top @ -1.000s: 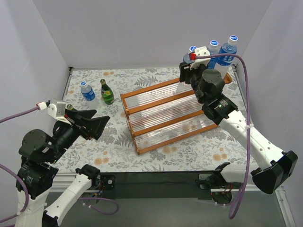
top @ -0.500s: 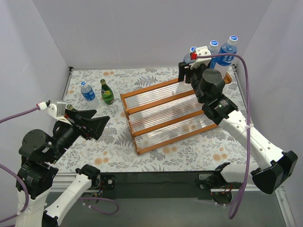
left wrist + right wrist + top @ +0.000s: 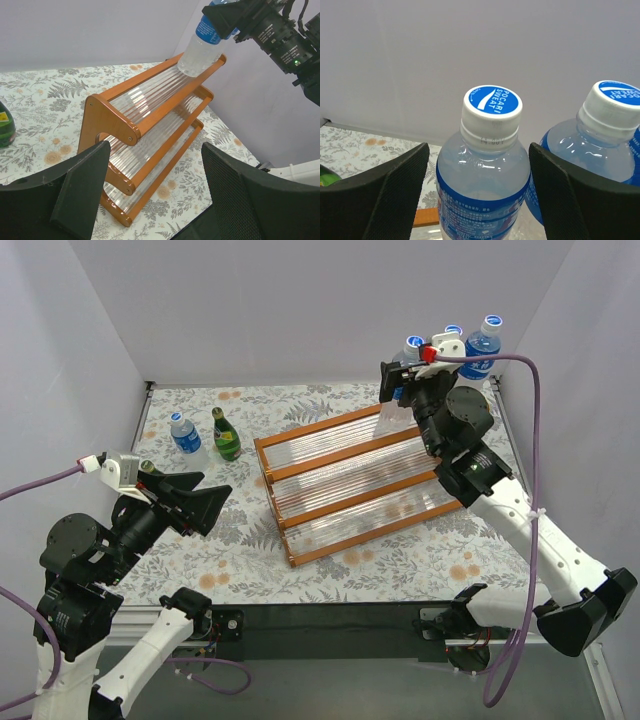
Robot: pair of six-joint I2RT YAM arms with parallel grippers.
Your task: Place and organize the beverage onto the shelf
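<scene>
The shelf stands mid-table, slanted. Three clear blue-labelled bottles stand at its top tier's right end; the leftmost is between my right gripper's open jaws. In the right wrist view that bottle sits between the fingers with gaps on both sides, and a second bottle is to its right. A fourth clear bottle and one green bottle stand on the table left of the shelf. The other green bottle is mostly hidden behind my left gripper in the top view. My left gripper is open and empty, raised left of the shelf.
White walls enclose the floral table at the back and both sides. The left wrist view shows the shelf, the bottle on its top tier, the right arm and the green bottle at the left edge.
My right gripper and wrist have moved up and to the right, while the bottle stays on the top tier. The left arm has not moved.
</scene>
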